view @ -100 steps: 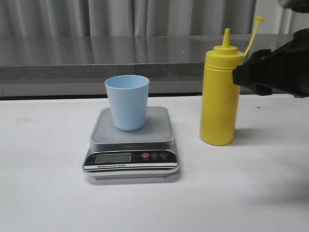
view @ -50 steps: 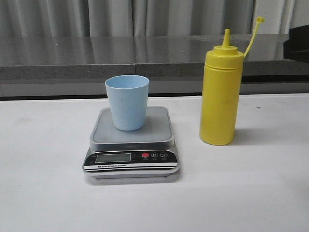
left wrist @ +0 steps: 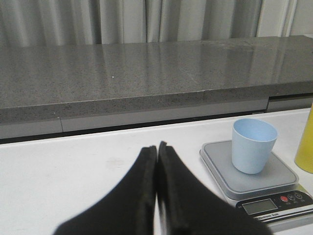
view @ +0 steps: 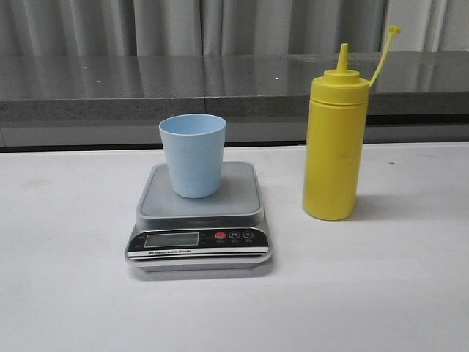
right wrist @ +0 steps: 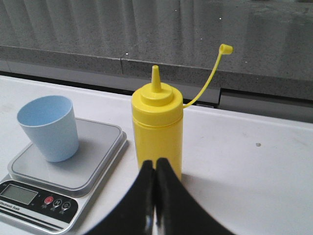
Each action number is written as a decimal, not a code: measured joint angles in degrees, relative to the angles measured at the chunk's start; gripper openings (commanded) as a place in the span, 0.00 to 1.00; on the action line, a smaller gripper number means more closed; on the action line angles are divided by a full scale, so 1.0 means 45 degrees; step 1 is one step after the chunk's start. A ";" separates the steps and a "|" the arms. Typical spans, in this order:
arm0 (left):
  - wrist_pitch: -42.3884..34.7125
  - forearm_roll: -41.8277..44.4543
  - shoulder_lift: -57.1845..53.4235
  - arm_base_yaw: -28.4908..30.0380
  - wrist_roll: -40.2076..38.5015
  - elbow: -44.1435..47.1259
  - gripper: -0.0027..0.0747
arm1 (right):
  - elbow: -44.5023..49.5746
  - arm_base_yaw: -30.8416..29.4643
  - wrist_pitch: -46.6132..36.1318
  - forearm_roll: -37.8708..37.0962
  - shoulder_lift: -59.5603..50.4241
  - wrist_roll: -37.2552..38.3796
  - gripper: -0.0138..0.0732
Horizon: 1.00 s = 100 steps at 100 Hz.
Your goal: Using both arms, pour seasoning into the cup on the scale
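The light blue cup (view: 193, 154) stands upright on the silver-grey scale (view: 199, 220) at the table's middle. To its right the tall yellow seasoning bottle (view: 335, 139) stands upright on the table, its cap strap sticking up. Neither arm shows in the front view. In the left wrist view my left gripper (left wrist: 157, 147) is shut and empty, off to the side of the scale (left wrist: 254, 181) and cup (left wrist: 253, 145). Seen from the right wrist, my right gripper (right wrist: 155, 164) is shut and empty, just in front of the bottle (right wrist: 157, 129); the cup (right wrist: 49, 127) stands further off.
A grey stone ledge (view: 146, 84) runs along the back of the white table (view: 73, 293), with curtains behind it. The scale's black front panel with display and red button (view: 220, 235) faces the front.
My right arm, which was beside the bottle at the right edge of the front view a second ago, has drawn back out of that view. Bottle, cup and scale have not moved.
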 measured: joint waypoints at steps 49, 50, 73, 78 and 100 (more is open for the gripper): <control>0.0000 0.0000 0.0000 0.0000 0.0000 0.0000 0.01 | 0.0000 0.0000 0.1913 -0.0241 -0.2273 0.0000 0.09; 0.0000 0.0000 0.0000 0.0000 0.0000 0.0000 0.01 | 0.0000 0.0000 0.1913 -0.0241 -0.2363 0.0000 0.09; 0.0000 0.0000 0.0000 0.0000 0.0000 0.0000 0.01 | 0.0000 -0.0289 0.1935 -0.1582 -0.4228 0.0006 0.09; 0.0000 0.0000 0.0000 0.0000 0.0000 0.0000 0.01 | 0.0000 -0.0567 0.1935 -0.1669 -0.4567 0.0006 0.09; 0.0000 0.0000 0.0000 0.0000 0.0000 0.0000 0.01 | 0.0245 -0.2193 0.2280 -0.1793 -0.5494 0.0006 0.09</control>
